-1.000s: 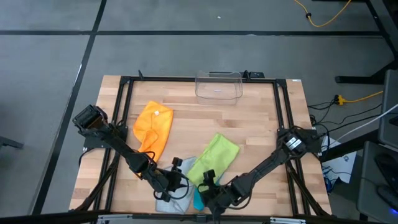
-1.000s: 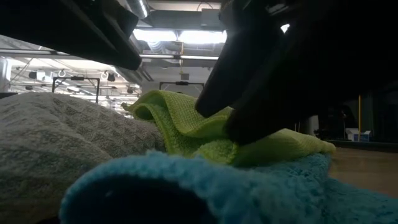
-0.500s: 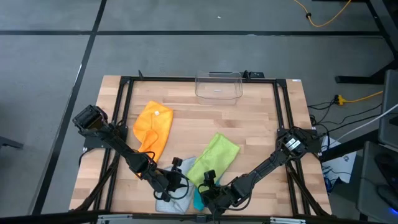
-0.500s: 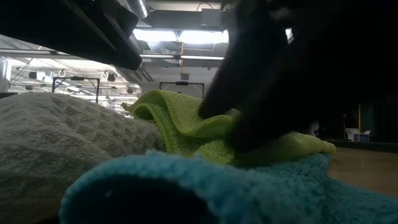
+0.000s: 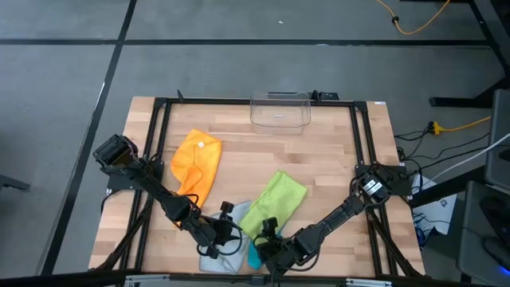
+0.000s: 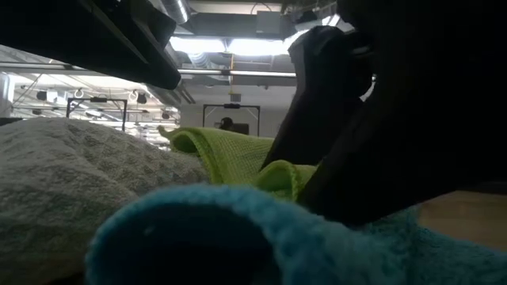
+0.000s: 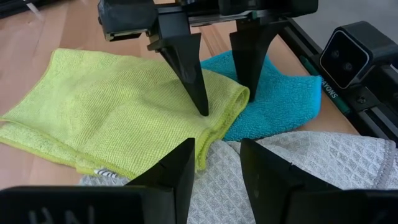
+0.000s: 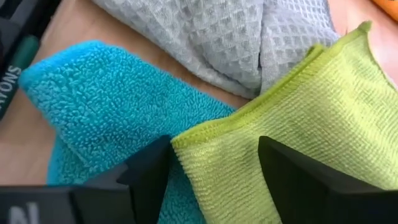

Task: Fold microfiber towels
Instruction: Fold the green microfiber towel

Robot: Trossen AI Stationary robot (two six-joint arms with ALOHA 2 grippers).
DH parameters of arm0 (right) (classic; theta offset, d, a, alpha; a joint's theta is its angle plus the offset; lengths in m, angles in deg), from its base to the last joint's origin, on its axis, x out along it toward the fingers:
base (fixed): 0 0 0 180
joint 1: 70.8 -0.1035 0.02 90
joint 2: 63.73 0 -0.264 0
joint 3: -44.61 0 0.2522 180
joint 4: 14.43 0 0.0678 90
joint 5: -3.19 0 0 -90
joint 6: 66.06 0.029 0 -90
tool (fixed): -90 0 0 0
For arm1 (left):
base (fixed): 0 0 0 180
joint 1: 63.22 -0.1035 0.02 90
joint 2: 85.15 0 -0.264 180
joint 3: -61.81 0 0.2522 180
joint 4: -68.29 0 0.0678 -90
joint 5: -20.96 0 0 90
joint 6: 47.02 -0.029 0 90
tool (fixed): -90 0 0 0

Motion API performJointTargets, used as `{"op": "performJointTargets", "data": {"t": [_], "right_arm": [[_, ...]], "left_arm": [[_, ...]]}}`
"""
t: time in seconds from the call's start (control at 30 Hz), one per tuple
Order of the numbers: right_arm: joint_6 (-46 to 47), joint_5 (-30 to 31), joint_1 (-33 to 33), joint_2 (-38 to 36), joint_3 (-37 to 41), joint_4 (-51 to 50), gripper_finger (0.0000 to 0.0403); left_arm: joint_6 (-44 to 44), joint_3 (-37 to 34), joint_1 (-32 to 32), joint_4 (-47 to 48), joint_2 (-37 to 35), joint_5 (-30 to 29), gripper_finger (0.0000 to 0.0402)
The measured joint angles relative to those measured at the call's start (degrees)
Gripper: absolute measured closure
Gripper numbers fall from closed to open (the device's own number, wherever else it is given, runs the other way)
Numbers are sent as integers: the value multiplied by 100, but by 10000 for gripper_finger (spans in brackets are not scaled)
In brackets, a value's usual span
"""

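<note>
Where the lime green towel (image 5: 274, 203) ends at the near edge of the table (image 5: 335, 159), its near corner lies right between the fingers of the right gripper (image 7: 225, 102). One finger (image 7: 188, 68) presses down on the green cloth, and the other finger stands just past its folded edge, over the teal blue towel (image 7: 280, 99). The right arm reaches from the right side down low to the near middle. Its jaws stand wide apart around the corner, and it has not pinched the cloth.

The light grey towel (image 7: 311, 168) lies just left of the blue one, and the green corner laps onto it. The left gripper (image 5: 225, 232) hovers low over the grey towel, partly open, holding nothing. The orange towel (image 5: 197, 163) lies farther away on the left, well apart from both grippers.
</note>
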Motion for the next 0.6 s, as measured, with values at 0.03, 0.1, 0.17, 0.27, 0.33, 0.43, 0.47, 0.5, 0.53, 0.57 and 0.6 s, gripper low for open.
{"op": "performJointTargets", "data": {"t": [0.03,0.1,0.17,0.27,0.33,0.43,0.47,0.5,0.53,0.57,0.6], "right_arm": [[64,0,0,0,0,-7,175],[129,0,0,0,0,-5,195],[220,0,0,0,0,-5,216],[267,-4,0,0,0,-3,244],[368,-7,0,-20,0,-10,260],[384,-12,-1,-103,2,-7,281],[384,7,-2,-142,2,-13,287],[386,48,-2,-177,2,-23,294],[386,78,-2,-207,2,1,299],[382,94,-2,-243,2,9,306],[383,132,-2,-274,2,-9,311]], "left_arm": [[0,0,0,0,0,0,280],[0,0,0,0,0,0,280],[-1,0,0,1,0,0,280],[-5,0,0,2,0,0,280],[-15,0,0,2,0,0,280],[-17,0,-11,26,0,0,280],[-17,0,-30,35,0,2,280],[-16,0,-61,33,2,4,280],[-14,0,-99,31,2,2,280],[-16,0,-139,28,2,0,280],[-17,0,-180,20,2,0,280]]}}
